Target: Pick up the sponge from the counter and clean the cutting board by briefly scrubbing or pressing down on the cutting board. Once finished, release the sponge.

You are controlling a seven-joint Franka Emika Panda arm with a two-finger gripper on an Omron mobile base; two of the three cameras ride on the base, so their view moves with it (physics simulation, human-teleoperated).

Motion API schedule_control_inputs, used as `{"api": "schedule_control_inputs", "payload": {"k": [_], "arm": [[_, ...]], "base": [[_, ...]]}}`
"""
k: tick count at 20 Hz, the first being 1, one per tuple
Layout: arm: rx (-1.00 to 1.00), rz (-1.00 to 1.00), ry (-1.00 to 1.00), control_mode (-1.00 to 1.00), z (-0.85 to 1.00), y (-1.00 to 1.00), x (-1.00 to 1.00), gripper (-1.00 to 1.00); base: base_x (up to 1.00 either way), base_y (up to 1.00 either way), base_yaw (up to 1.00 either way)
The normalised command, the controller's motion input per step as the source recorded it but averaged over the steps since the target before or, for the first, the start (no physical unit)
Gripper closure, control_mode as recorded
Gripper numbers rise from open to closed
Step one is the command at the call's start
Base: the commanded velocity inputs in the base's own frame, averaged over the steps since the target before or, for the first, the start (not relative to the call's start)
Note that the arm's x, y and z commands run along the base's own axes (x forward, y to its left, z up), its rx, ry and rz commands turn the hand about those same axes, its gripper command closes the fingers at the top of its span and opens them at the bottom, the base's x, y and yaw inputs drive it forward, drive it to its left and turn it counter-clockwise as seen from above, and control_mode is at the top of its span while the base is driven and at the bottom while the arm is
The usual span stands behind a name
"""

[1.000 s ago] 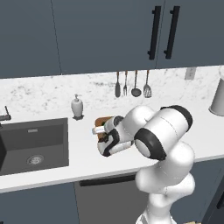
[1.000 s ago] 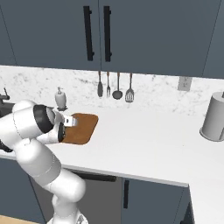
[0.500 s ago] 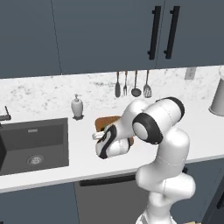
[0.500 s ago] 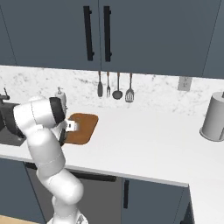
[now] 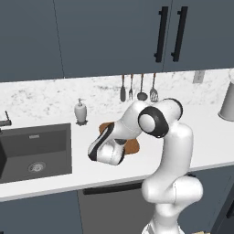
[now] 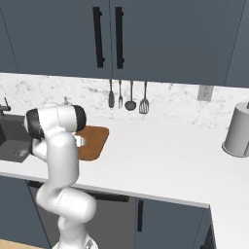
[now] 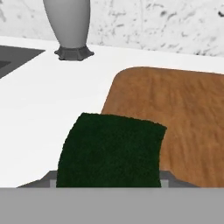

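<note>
Now the bench [image 5: 45, 180] carries everything: a long plain white worktop with a dark sink [image 5: 34, 153] let into it on one side. On it lies the board [image 7: 183, 118], a flat brown wooden rectangle with rounded corners, near a grey soap bottle [image 7: 70, 26] that stands by the back wall. The arm reaches low over the board's sink-side edge. The sponge [image 7: 111, 153] sits right at the hand, dark green face up, straddling that edge so that part of it is over white stone and part over wood. The pincer [image 7: 109, 181] seems to be clenched on the sponge, since grey finger ends show tight at either side of its lower corners, though the grip itself is hidden beneath the green block

The step in hand looks like bringing the sponge onto the board for a scrub. To do it well, carry the sponge further in over the wood so its whole face lands on the board rather than half on stone. Press straight down, rub briefly and keep the strokes short so the board does not slide toward the bottle. Only then let go
</note>
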Motion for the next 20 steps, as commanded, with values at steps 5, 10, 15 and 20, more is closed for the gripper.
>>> {"api": "schedule_control_inputs", "payload": {"k": [5,10,15,20], "arm": [[0.01,0.00,-0.18,-1.00,-0.46,0.00,0.00,1.00],[0.05,0.00,-0.17,-1.00,-0.59,-0.01,0.00,1.00],[0.08,0.00,-0.22,-1.00,-0.46,-0.20,0.14,1.00],[0.06,0.00,-0.23,-1.00,-0.50,-0.19,0.28,1.00]], "base": [[0.00,0.00,0.00],[0.00,0.00,0.00],[0.00,0.00,0.00],[0.00,0.00,0.00]]}}
